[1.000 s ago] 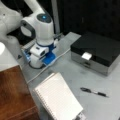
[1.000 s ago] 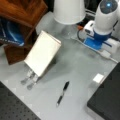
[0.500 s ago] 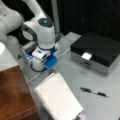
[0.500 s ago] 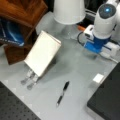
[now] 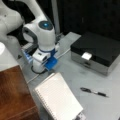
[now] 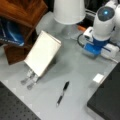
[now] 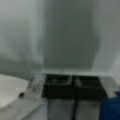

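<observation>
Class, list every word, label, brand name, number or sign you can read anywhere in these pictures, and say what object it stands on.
None can be read.
White notepad: page looks blank.
White label on the black box: nothing legible.
Blue book under the wooden shelf: any print is too blurred.
Pen: no marking visible.

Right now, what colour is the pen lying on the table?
Black; the pen shows best in a front view, lying alone on the grey table.

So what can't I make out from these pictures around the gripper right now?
- Gripper: in both front views the arm's white wrist hides the fingertips.
- Wrist view: dark finger blocks show, but blur hides whether they meet.
- Pen: too small to tell its tip end.
- Black box: cut off by a front view's right edge.
</observation>
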